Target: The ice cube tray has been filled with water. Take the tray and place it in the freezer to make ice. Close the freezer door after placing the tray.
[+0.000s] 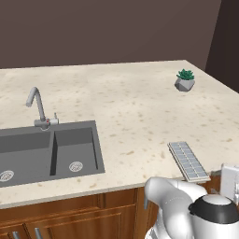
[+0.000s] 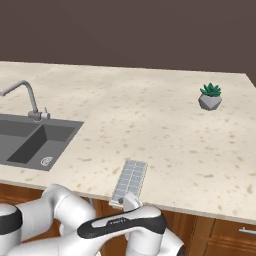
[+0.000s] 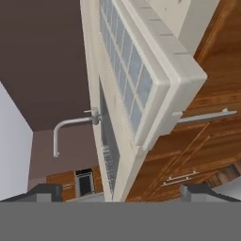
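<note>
Ice cube tray: the ice cube tray [image 1: 188,161] lies flat on the desk [image 1: 135,102] at its near edge, right of the sink, with its near end reaching the rim. In the right base view the ice cube tray [image 2: 129,182] runs from the near edge away into the desk, two rows of cells showing. In the hand view the ice cube tray [image 3: 141,70] sits close ahead, rolled on its side in the picture, its corner jutting slightly past the desk edge.

Water: the cells look pale blue-grey [image 1: 189,164]; the water itself is hard to make out.

Gripper: the gripper [image 3: 120,190] has its jaws spread wide, the two dark tips far apart at the bottom of the hand view, and nothing between them. It sits below and in front of the tray's near end, apart from it.

Arm: the white arm [image 2: 120,225] is folded low in front of the desk, below the tray's near end.

Sink: a dark grey double sink [image 1: 49,151] is sunk into the left part of the desk, with a curved metal faucet [image 1: 39,109] at its far rim.

Plant: a small green plant in a grey faceted pot [image 1: 185,80] stands on the far right of the desk, well apart from the tray.

Cabinets: brown wooden cabinets [image 1: 93,217] with metal handles run under the desk.
</note>
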You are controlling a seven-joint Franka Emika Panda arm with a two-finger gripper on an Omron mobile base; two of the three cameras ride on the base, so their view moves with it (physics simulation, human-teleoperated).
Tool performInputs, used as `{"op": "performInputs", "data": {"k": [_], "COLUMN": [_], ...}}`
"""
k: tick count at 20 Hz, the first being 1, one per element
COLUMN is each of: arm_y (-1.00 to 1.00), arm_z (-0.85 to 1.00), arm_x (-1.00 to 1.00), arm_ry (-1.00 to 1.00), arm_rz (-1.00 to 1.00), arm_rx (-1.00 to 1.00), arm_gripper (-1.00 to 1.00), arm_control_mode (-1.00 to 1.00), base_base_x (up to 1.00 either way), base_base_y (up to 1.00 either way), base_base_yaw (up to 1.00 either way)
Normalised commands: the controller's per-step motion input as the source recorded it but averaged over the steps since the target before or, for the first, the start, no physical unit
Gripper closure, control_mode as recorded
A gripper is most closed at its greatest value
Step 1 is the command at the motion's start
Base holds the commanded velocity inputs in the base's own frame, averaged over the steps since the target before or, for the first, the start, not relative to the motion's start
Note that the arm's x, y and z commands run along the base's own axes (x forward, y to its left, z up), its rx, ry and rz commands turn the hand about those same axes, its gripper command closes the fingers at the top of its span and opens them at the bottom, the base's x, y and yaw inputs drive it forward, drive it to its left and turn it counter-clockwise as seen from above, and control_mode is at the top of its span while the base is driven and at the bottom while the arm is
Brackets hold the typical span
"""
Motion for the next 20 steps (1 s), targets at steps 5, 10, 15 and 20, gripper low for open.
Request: {"op": "performInputs", "data": {"k": [5, 10, 15, 20], "arm_y": [0.00, 0.00, 0.00, -0.02], "arm_z": [-0.16, -0.18, -0.20, -0.19], "arm_x": [0.22, 0.21, 0.20, 0.19], "arm_ry": [0.00, 0.00, -0.01, -0.01], "arm_rz": [0.00, 0.00, 0.00, 0.00], "arm_rx": [0.00, 0.00, 0.00, 0.00], "arm_gripper": [-1.00, -1.00, -1.00, -1.00], "arm_control_mode": [-1.00, -1.00, -1.00, -1.00], "base_base_x": [0.00, 0.00, 0.00, 0.00], "base_base_y": [0.00, 0.00, 0.00, 0.00], "base_base_yaw": [0.00, 0.00, 0.00, 0.00]}}
